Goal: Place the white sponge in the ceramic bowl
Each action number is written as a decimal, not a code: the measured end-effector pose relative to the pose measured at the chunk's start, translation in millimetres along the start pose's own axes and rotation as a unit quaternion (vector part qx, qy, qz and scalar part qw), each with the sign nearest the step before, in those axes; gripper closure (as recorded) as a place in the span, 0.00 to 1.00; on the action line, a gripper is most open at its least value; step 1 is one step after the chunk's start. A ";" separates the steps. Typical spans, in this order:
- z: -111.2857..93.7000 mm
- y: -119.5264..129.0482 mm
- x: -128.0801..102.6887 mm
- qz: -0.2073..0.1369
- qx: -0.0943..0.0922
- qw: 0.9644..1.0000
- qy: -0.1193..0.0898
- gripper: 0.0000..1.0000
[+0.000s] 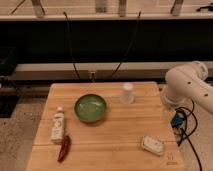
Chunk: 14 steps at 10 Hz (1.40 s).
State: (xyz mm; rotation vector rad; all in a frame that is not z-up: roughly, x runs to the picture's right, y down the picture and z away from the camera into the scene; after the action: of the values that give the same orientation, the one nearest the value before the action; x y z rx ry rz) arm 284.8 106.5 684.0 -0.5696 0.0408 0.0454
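Observation:
The white sponge (152, 144) lies flat on the wooden table (115, 135) near its front right corner. The ceramic bowl (90, 108), green and glossy, stands left of the table's middle, with nothing in it that I can see. My white arm (187, 86) is folded beside the table's right edge. My gripper (177, 121) hangs as the white end of the arm, just off the right edge. It is above and to the right of the sponge, not touching it, and far from the bowl.
A white cup (127, 93) stands at the back, right of the bowl. A white bottle (58, 124) lies at the left edge with a red chili pepper (64, 148) just in front of it. Black cables hang behind the table and beside my arm.

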 end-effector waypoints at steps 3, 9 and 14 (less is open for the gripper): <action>0.0 0.0 0.0 0.000 0.000 1.000 0.000 0.20; 7.0 7.5 -3.4 -0.009 -0.004 1.000 0.004 0.20; 39.6 40.8 -16.3 -0.042 -0.018 0.999 0.015 0.20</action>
State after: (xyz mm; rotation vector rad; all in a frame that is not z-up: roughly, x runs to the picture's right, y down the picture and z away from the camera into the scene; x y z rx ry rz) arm 267.3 161.8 696.1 -0.6080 0.0454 -0.0444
